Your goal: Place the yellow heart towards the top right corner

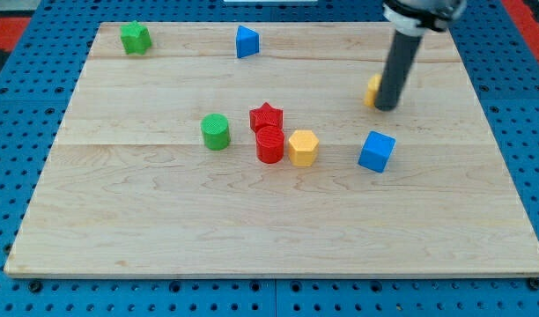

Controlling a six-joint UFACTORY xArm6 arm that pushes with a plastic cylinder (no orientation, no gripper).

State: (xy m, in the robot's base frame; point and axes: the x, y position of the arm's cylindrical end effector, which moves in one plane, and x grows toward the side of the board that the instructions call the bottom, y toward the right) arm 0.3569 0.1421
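Observation:
The yellow heart (pixel 372 90) lies right of the board's middle, toward the view's top; only its left edge shows, the rest is hidden behind my rod. My tip (pixel 387 107) rests on the board right against the heart's right side. The rod rises from there to the view's top edge.
A blue cube (pixel 376 151) lies just below my tip. A yellow hexagon (pixel 303 147), a red cylinder (pixel 269 145) and a red star (pixel 266 117) cluster mid-board, with a green cylinder (pixel 215 131) to their left. A blue triangular block (pixel 246 41) and a green block (pixel 135 37) lie near the top edge.

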